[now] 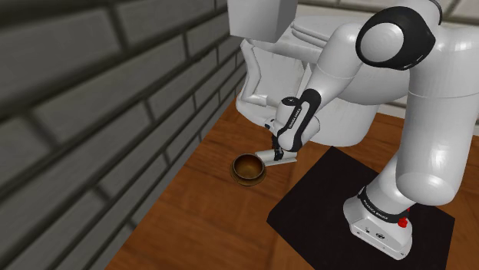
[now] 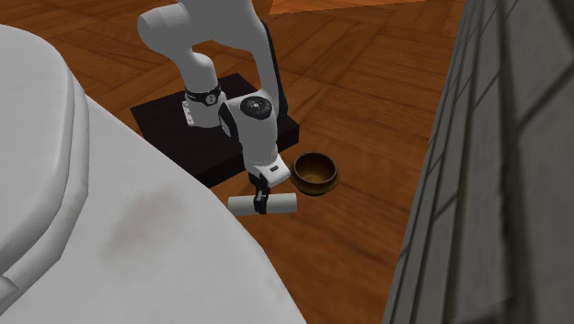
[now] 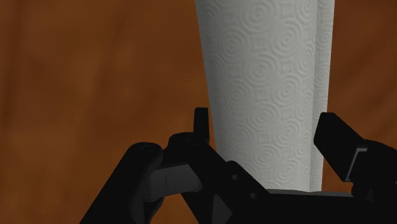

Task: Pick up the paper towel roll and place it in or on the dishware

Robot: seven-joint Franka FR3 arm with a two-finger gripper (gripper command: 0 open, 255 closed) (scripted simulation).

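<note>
1. Gripper [image 3: 264, 118], black, two fingers: closed partway, one finger against each side of the paper towel roll [image 3: 261, 63]. The roll's girth holds them apart. In the shoulder view the gripper [image 1: 281, 156] points down at the floor.
2. Paper towel roll, white, embossed with ring patterns: clasped near mid-length and lying level across the fingers. In the second exterior view the roll [image 2: 283, 204] sticks out to either side of the gripper [image 2: 261, 201]. It appears to hang just above the wooden floor [image 1: 207, 222], though the gap is hard to judge.
3. Bowl [image 1: 247, 179], brown, round, empty: stands upright on the floor, near the roll and apart from it. It sits to the shoulder view's left of the gripper and slightly nearer. In the second exterior view the bowl [image 2: 315, 188] is to the right of the roll and a little farther off.
4. Surroundings: white toilet [image 2: 110, 230], black stand base [image 1: 338, 199], grey brick wall [image 1: 77, 115].
5. Step in hand, as judged: carry the roll to the bowl.
6. Handling notes:
   - Raise the roll above the rim before travelling sideways, since a low pass could knock the bowl.
   - Centre the roll's middle over the bowl. The roll looks longer than the bowl is wide, so it will probably rest across the rim.
   - Lower it until it bears on the rim, then open the fingers. Dropping it from height risks a roll-off.
</note>
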